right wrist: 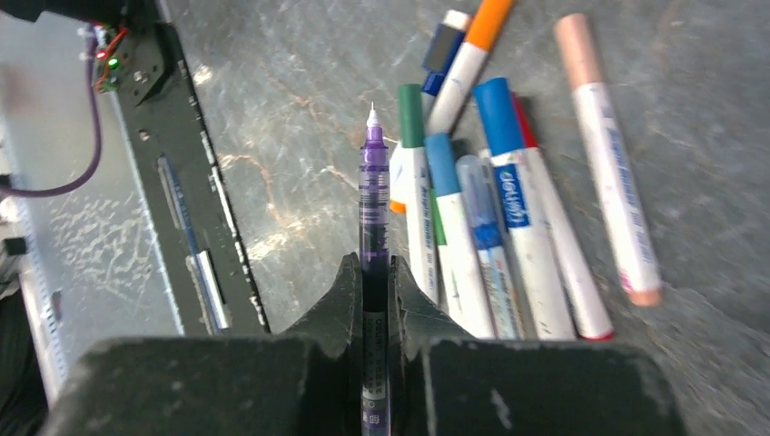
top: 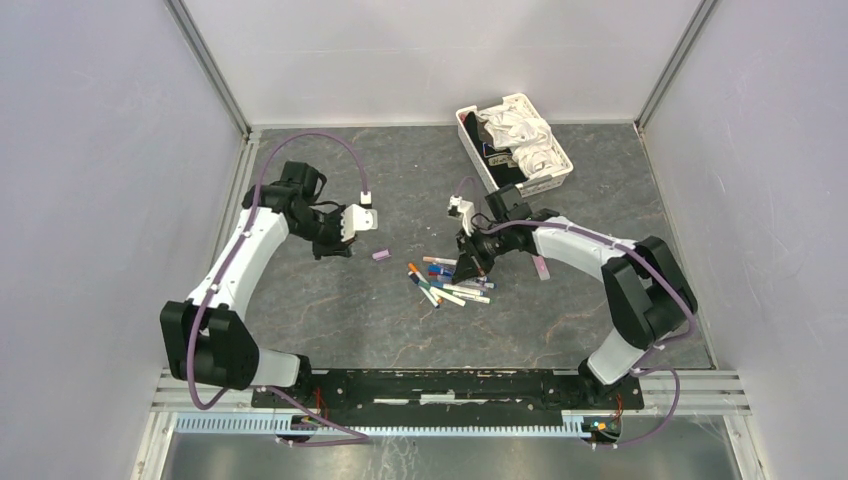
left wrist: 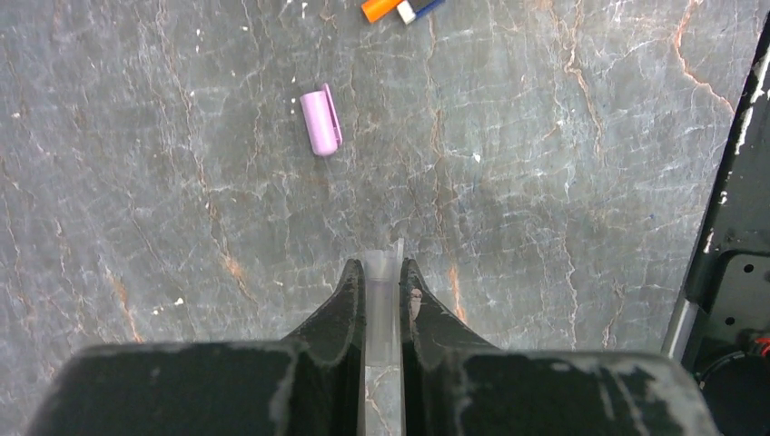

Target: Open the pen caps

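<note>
Your right claw (right wrist: 375,272) is clamped on a purple pen (right wrist: 372,182), whose bare, pointed tip sticks out ahead of the fingers. Just below it you have a heap of pens (right wrist: 545,263) lying on the grey tabletop (right wrist: 291,82), touching one another, among them a green cap (right wrist: 410,113), a blue cap (right wrist: 497,113) and an orange cap (right wrist: 490,23). At the near edge, a black rail (right wrist: 195,209) borders the tabletop.
</note>
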